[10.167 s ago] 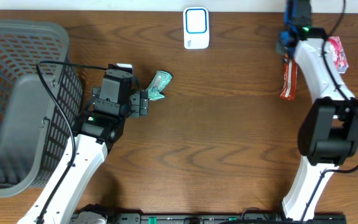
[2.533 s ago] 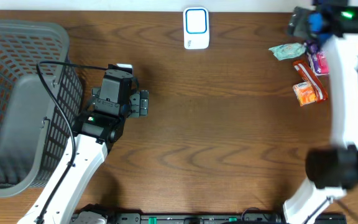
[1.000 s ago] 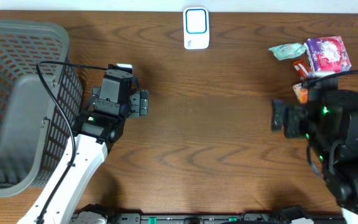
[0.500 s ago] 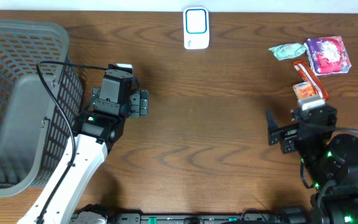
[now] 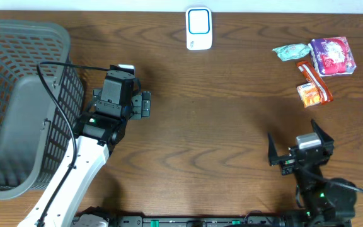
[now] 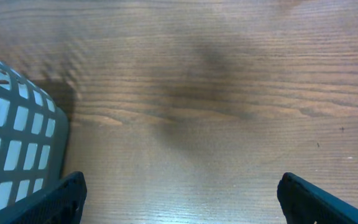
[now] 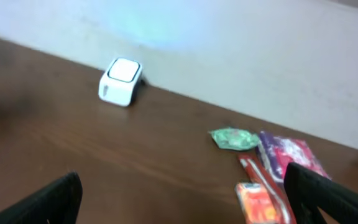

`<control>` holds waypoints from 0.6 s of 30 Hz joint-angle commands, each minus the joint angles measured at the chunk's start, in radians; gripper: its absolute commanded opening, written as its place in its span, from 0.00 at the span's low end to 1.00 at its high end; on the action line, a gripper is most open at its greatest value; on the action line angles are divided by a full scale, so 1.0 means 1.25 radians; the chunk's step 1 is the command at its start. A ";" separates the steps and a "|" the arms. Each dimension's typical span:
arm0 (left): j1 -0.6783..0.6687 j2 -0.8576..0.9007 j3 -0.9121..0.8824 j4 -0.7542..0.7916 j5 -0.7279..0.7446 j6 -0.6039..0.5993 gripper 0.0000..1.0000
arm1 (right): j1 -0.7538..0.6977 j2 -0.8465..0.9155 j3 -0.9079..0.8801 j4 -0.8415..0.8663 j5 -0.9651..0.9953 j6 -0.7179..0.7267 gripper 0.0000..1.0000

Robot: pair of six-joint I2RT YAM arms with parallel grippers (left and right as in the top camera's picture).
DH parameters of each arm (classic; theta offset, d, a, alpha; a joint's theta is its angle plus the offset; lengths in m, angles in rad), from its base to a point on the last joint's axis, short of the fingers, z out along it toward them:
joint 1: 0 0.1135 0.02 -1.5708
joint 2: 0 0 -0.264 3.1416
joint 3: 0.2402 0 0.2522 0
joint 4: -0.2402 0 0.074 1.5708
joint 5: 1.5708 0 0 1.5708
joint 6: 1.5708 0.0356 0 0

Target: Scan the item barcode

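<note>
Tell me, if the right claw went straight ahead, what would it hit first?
Probably the orange-red packet: it lies just ahead of the right gripper, slightly right of centre between the jaws; depth is unclear.

the white, blue-faced scanner (image 5: 199, 28) is sitting upright at the middle of the table (image 5: 232, 126)'s far edge. near the far right corner, a crumpled green packet (image 5: 291, 51), a purple packet (image 5: 333, 55) and an orange-red packet (image 5: 312, 85) are lying flat, close together.
</note>
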 commanded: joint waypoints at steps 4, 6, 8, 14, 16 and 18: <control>0.002 0.000 0.001 -0.002 -0.002 -0.008 0.98 | -0.014 -0.104 -0.185 0.084 0.011 0.211 0.99; 0.002 0.000 0.001 -0.002 -0.002 -0.008 0.98 | -0.013 -0.114 -0.219 0.122 0.032 0.247 0.99; 0.002 0.000 0.001 -0.002 -0.002 -0.008 0.98 | -0.013 -0.114 -0.257 0.178 0.053 0.263 0.99; 0.002 0.000 0.001 -0.002 -0.002 -0.008 0.98 | -0.014 -0.113 -0.277 0.195 0.070 0.237 0.97; 0.002 0.000 0.001 -0.002 -0.002 -0.008 0.98 | -0.014 -0.113 -0.277 0.194 0.075 0.233 0.97; 0.002 0.000 0.001 -0.002 -0.002 -0.008 0.98 | -0.014 -0.113 -0.277 0.193 0.079 0.234 0.94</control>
